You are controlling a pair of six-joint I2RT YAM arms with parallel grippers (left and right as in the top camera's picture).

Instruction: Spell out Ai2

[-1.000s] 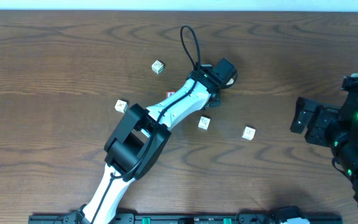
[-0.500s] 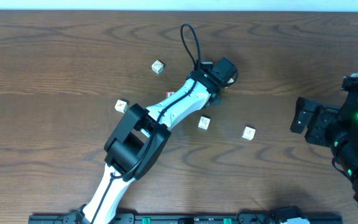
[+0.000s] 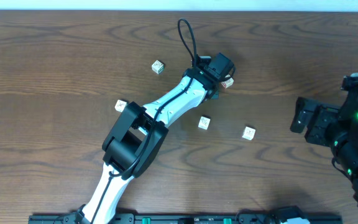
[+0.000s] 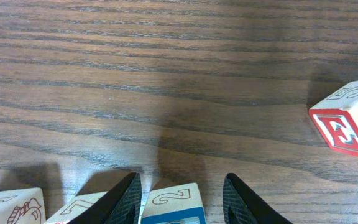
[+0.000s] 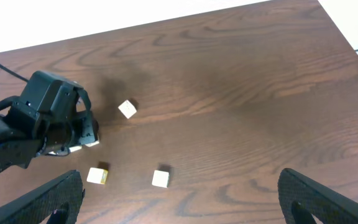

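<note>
Left claw (image 4: 180,185) spread, straddling the blue 2 cube (image 4: 173,204), not pinching. Neighbouring cube (image 4: 82,210), lower left, sits just beside: closing could knock it askew.

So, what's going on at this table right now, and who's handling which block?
The left arm stretches over the table, and the left gripper straddles the blue block marked 2, jaws open with a gap on one side. Two more blocks sit close beside it, and a red-framed block lies apart. The right arm is parked at the table's edge, touching nothing.
</note>
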